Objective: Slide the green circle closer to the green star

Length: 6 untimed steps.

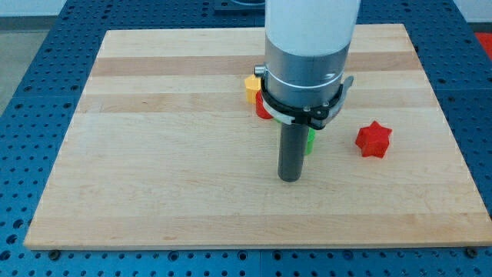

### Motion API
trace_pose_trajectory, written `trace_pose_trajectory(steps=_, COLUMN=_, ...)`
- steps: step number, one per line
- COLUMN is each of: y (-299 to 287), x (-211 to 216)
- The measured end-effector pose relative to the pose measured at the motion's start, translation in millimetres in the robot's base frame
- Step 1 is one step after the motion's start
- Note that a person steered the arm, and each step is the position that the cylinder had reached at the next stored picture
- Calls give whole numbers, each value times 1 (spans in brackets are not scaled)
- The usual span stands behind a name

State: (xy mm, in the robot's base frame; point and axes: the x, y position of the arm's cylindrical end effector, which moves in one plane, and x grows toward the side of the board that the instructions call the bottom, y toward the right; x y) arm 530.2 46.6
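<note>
Camera view: rod's tip [289, 178] down on wooden board [154, 154], no claw to open or shut. Green block [310, 141] peeking out just right of rod, touching or nearly; shape hidden. Cannot tell circle from star.

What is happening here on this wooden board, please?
A robot arm pushes blocks with a dark rod. My tip rests on the board, just left of a green block that the rod mostly hides. A red star sits to the right; a yellow block and a red block peek out behind the arm.
</note>
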Motion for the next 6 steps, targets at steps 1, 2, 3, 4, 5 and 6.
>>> trace_pose_trajectory(steps=1, y=11, x=-6)
trace_pose_trajectory(steps=2, y=13, x=-19)
trace_pose_trajectory(steps=3, y=14, x=-24)
trace_pose_trajectory(steps=4, y=18, x=-25)
trace_pose_trajectory(steps=5, y=19, x=-33)
trace_pose_trajectory(steps=6, y=19, x=-35)
